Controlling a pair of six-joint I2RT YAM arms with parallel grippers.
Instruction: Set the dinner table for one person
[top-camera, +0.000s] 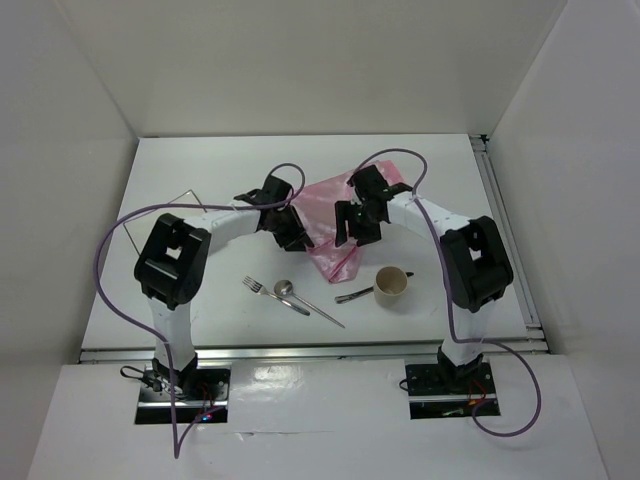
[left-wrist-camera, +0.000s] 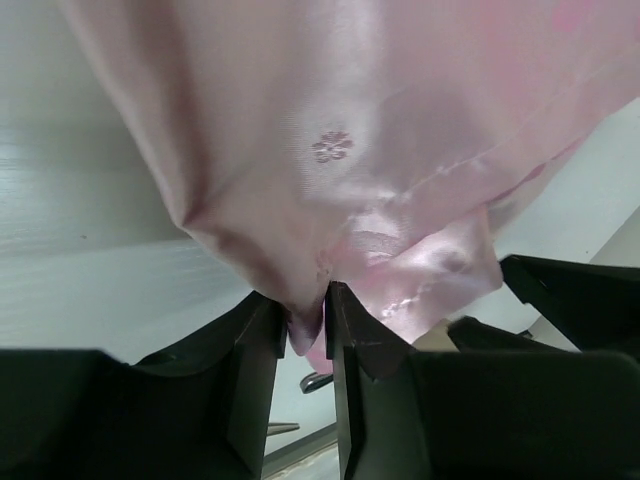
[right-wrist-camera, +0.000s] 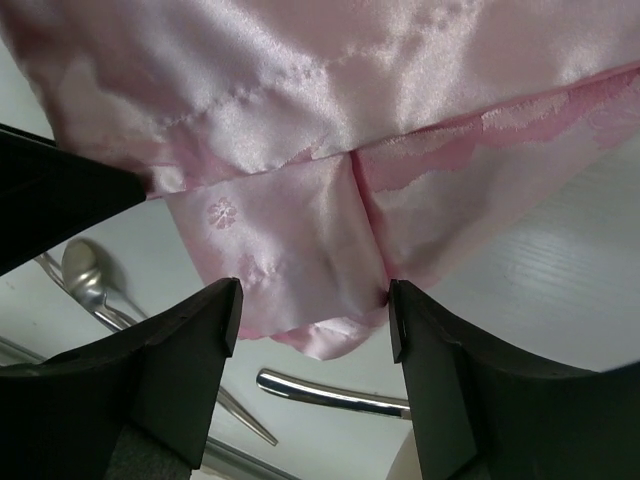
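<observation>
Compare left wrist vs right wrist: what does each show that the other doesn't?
Left wrist only: the left gripper closing on a fold of the pink cloth. Right wrist only: the right gripper open, a cloth edge hanging between its fingers, and a spoon lying below. Both: the pink cloth up close, with the white dinner table beneath it.

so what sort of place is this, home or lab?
Likely a lab robot test cell, not a home: plain white walls box in a rail-edged dinner table, with staged props: pink cloth, fork, cup.
</observation>
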